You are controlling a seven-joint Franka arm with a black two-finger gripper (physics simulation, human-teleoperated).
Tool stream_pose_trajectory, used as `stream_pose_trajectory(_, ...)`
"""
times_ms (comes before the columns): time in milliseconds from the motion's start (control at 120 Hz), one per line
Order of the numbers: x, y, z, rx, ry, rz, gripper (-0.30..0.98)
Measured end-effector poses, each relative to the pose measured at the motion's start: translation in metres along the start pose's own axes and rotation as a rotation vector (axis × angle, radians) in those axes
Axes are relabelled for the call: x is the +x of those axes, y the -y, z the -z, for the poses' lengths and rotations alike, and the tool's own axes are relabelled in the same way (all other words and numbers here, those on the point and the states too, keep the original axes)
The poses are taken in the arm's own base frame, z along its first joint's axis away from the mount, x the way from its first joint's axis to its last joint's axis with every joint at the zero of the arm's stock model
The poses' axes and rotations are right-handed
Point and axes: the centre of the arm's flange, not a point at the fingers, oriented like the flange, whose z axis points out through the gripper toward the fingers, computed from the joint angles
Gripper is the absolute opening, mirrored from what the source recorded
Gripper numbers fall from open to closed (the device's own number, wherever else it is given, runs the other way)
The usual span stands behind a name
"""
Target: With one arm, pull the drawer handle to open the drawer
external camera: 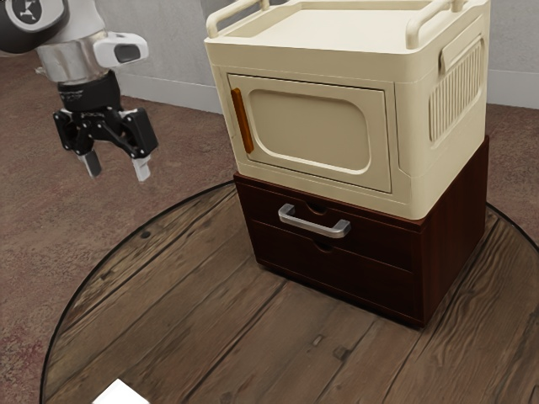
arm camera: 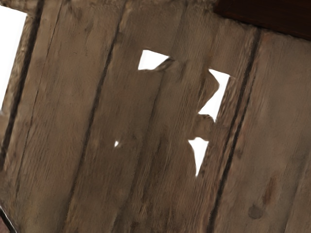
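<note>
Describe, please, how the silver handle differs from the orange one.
The silver handle runs across the dark drawer; the orange handle runs up and down on the cream door. The silver handle looks metallic and sits lower than the orange handle. Both are bar-shaped and on closed fronts.

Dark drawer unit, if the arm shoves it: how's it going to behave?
Likely rigid: the drawer unit looks like a solid wooden box. Probably resists sliding, since the bulky cream cabinet sits on it. Low, wide base, so the unit itself seems unlikely to tip, though the tall stack may rock.
</note>
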Motion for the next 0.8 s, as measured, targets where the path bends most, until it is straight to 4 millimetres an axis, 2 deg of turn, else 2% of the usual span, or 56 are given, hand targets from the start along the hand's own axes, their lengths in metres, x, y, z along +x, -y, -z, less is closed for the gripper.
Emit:
stream_pose_trajectory(67,0.006,0.02,0.005,-0.004,-0.055,0.043,0.66)
stream_pose_trajectory(133,0.01,0.032,0.008,-0.006,-0.094,0.069,0.66)
stream_pose_trajectory(258,0.015,0.031,0.013,-0.008,-0.142,0.072,0.66)
stream_pose_trajectory(317,0.014,0.022,0.019,-0.01,-0.164,0.056,0.66)
stream_pose_trajectory(392,-0.014,0.006,0.07,-0.029,-0.282,0.018,0.66)
stream_pose_trajectory(458,-0.026,-0.01,0.089,-0.039,-0.326,-0.012,0.66)
stream_pose_trajectory(600,-0.03,-0.046,0.092,-0.058,-0.333,-0.017,0.66)
stream_pose_trajectory(800,-0.031,-0.096,0.083,-0.156,-0.284,0.238,0.66)
